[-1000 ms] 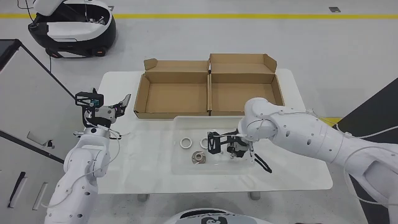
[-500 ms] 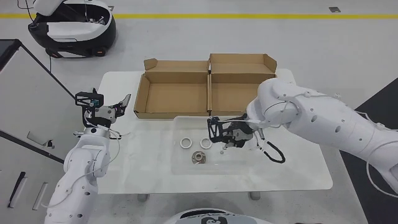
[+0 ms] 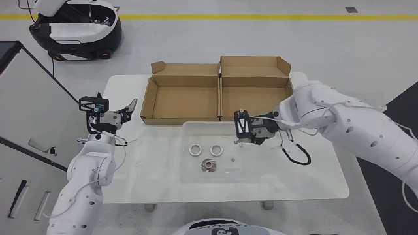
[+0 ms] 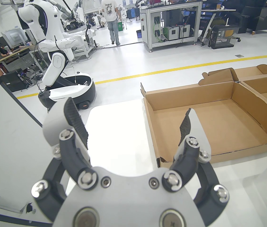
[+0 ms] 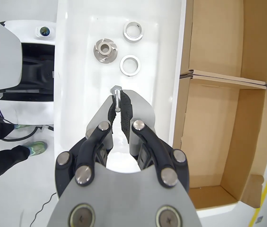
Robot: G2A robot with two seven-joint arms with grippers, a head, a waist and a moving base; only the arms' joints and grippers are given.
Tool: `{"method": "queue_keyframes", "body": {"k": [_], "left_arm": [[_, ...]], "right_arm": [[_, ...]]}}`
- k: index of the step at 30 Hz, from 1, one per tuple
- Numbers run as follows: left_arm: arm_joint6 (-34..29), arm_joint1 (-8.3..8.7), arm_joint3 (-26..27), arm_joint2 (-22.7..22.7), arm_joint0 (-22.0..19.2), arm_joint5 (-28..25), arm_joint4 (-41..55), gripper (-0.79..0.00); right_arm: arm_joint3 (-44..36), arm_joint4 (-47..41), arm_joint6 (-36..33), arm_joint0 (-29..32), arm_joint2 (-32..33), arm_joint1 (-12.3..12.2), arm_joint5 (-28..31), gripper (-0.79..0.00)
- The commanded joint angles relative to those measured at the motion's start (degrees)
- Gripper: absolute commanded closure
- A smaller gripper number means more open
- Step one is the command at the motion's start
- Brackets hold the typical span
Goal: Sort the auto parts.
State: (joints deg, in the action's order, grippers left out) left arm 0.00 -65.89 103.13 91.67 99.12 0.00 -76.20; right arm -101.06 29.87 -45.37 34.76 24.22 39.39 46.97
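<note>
Right wrist view: pinching bolt (image 5: 116, 97) by threads with right gripper (image 5: 117, 106), head out; light, stiff, slick, could pivot; left gripper (image 4: 129, 109) spread wide, empty

boxes: left box (image 3: 179, 101) and right box (image 3: 255, 98) are wide open on top, so straight down works. Walls block going in sideways.
tray: rings (image 3: 216, 150) and flanged part (image 3: 208, 165) crowd the tray's (image 3: 261, 173) left end. The rest is open floor but for a small metal piece near the middle.
right side: right end effector (image 5: 118, 100) with its bolt (image 5: 117, 98) hangs by the right box's front wall.
</note>
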Motion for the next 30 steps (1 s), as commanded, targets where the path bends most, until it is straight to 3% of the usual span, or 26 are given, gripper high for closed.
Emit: {"method": "queue_keyframes", "body": {"k": [1, 9, 25, 30], "left_arm": [[0.0, 0.0, 0.0, 0.0, 0.0, 0.0, 0.0, -0.785], [0.0, 0.0, 0.0, 0.0, 0.0, 0.0, 0.0, -0.785], [0.0, 0.0, 0.0, 0.0, 0.0, 0.0, 0.0, -0.785], [0.0, 0.0, 0.0, 0.0, 0.0, 0.0, 0.0, -0.785]], "right_arm": [[1.15, 2.81, 3.05, 0.64, 0.99, -0.22, 2.18, 0.0], [5.58, 15.02, 19.06, 1.69, 4.35, 0.66, 11.03, 0.0], [13.57, 41.67, 53.48, -3.68, 1.43, 2.28, 11.03, 0.0], [15.69, 48.53, 68.11, -4.26, 2.28, 1.62, 11.03, 0.0]]}}
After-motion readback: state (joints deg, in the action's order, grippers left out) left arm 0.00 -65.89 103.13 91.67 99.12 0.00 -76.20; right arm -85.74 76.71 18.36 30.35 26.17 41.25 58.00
